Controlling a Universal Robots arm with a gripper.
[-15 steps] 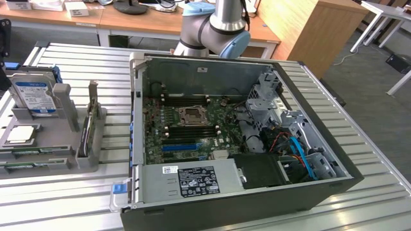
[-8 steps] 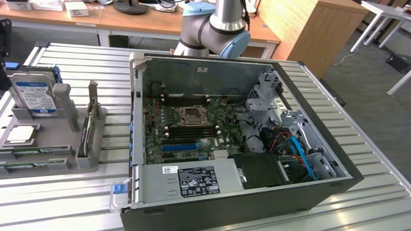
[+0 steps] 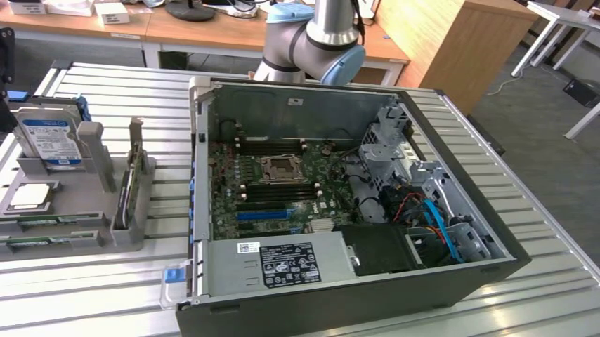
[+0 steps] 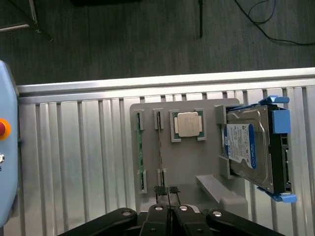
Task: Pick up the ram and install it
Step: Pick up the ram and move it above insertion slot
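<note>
**A:** quick q, where's the ram (image 4: 160,147) sitting right now?

**B:** it's in the grey holder (image 4: 197,162), standing on edge in its slot. It's between the second stick (image 4: 140,152) and the cpu chip (image 4: 187,124). The blue-label hard drive (image 4: 248,147) is propped up on the other side of the chip. So the ram's in the holder, not in the pc

**A:** and where's the holder relative to the pc?

**B:** in the exterior view the holder is at about 9 o'clock from the open case (image 3: 310,312). Both are on the slatted metal table (image 3: 112,84), and the arm (image 3: 314,42) rises at the case's 12 o'clock

**A:** what's the claw doing?

**B:** the claw (image 4: 167,191) is pinched all the way together with nothing between the fingers. The tips are up in the air, well above the ram and the holder
</note>
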